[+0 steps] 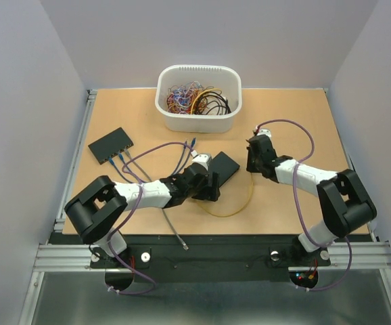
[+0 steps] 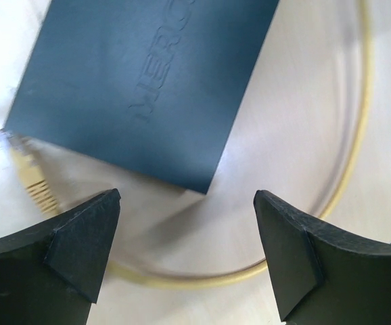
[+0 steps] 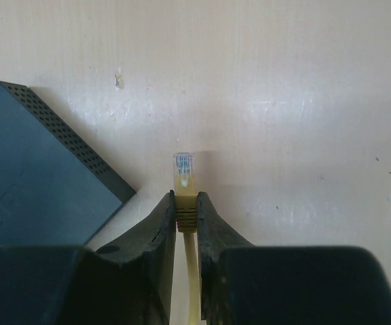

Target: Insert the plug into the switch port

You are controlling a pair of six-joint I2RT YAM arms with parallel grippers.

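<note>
Right wrist view shows the plug, a clear connector on a yellow boot, sticking out just past the tips of the right gripper, whose fingers are clamped tight on the boot behind it. The yellow cable runs back between the fingers toward the camera. Ahead of the plug and to its right lies bare tabletop, with open room all round the tip. To the left of the fingers sits the black switch; its perforated edge runs diagonally and its nearest corner stops just beside the left finger, apart from the plug. No port opening can be made out on that edge.

In the left wrist view the left gripper stands wide open, holding nothing, its fingers spread to either side. The switch lies just beyond them, its near corner pointing into the gap. The cable's other yellow connector sits at the switch's left edge, just ahead of the left finger, and the cable loops around past the right finger.

From the top camera, the switch rests between the two grippers. A second black switch with blue cables lies well apart to the left, and a white bin of wires stands beyond.
</note>
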